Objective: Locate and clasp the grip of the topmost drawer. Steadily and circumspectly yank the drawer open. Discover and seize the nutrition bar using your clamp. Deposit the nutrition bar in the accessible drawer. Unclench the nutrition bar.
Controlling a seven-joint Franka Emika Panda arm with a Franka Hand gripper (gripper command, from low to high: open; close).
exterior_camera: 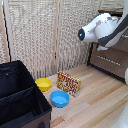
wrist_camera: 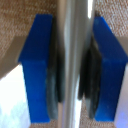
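Observation:
In the wrist view my clamp [wrist_camera: 70, 67] has its blue-tipped fingers [wrist_camera: 37, 65] on either side of the silvery bar handle [wrist_camera: 70, 30]. The dark pads press against the handle, and the grey-brown front of the topmost drawer [wrist_camera: 17, 15] lies behind it. In the exterior view the white arm [exterior_camera: 102, 27] reaches the upper front of the dark brown cabinet [exterior_camera: 117, 62] at the exterior view's right, and its body hides the clamp. The nutrition bar [exterior_camera: 68, 82], a red, yellow and orange packet, lies on the wooden table, far from the clamp.
A yellow bowl [exterior_camera: 43, 83] and a blue bowl [exterior_camera: 60, 98] sit beside the packet. A large black box [exterior_camera: 20, 97] fills the exterior view's lower left. A woven screen [exterior_camera: 45, 35] stands behind the table.

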